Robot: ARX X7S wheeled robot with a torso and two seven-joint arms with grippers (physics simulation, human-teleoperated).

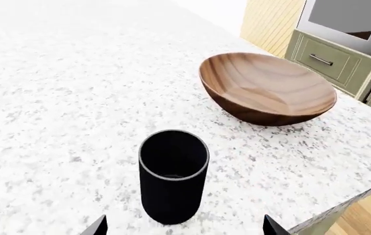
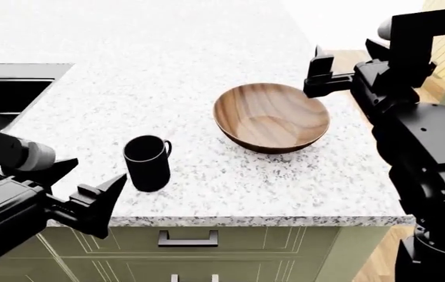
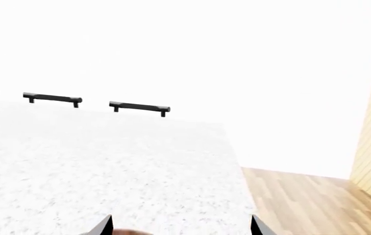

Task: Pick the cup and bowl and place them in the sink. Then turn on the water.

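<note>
- nearest me, below the counter's front edge, a green drawer front with a dark handle [image 2: 188, 238].
- the left gripper [image 2: 89, 182] hangs at that front edge, level with the top, its two pointed fingers spread wide with nothing between them. it points toward the cup, just short of it and not touching.
- the cup [image 2: 149, 162] stands upright on the speckled counter [image 2: 206, 53], close to the front edge. its loop handle faces away from the gripper, toward the back. in the left wrist view the cup [image 1: 172, 174] sits centred between the two fingertips, mouth open and dark inside.
- a little further in and to the right, the bowl [image 2: 271, 116] rests upright on the counter, apart from the cup, near the counter's right edge. the left wrist view shows its wood grain [image 1: 268, 88] clearly.
- the right gripper [image 2: 323, 73] hovers just above the bowl's far right rim. from the right wrist view its two tips stand apart with nothing held, and a sliver of the brown rim shows between them.
- at the far left, the sink [image 2: 6, 94] is set into the counter, well away from both cup and bowl; only one corner of it shows.
- beyond the counter's right side, wood floor [image 3: 303, 196].
</note>
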